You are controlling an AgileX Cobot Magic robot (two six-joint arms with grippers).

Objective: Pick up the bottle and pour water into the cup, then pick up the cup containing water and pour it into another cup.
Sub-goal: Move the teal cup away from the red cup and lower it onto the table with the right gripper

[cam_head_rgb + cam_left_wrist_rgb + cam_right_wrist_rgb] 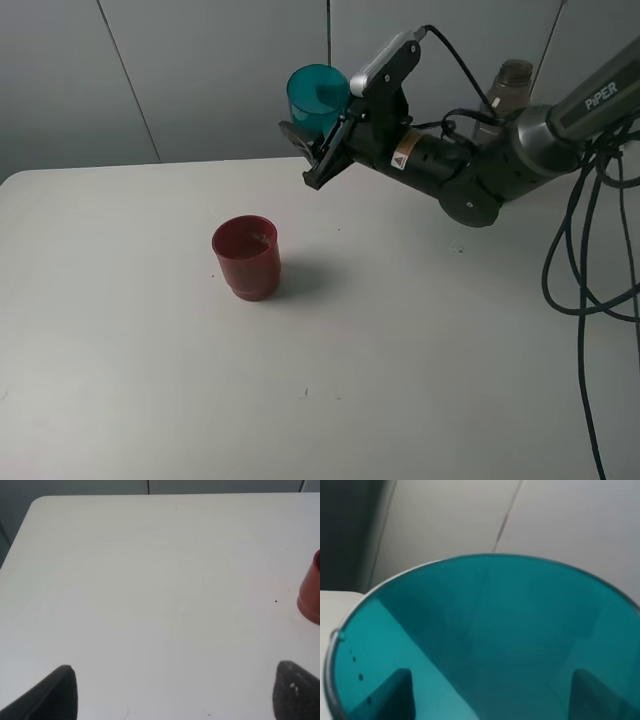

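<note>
With the teal cup (318,95) clamped in the right tool (322,150) and lifted clear of the table (120,330) at upper centre of the high view, looks like the second pour done: carrying the tumbler away from the dark red cup (246,257). Sits upright just left of centre, that red cup, lower and to the left of the teal one, well apart. Stands at upper right behind the arm, the bottle (508,90), set aside. Next calls for travel down-right until teal cup stands on the table, then a release. Rests spread and empty over bare table, the left tool (172,692), red cup at right edge.
</note>
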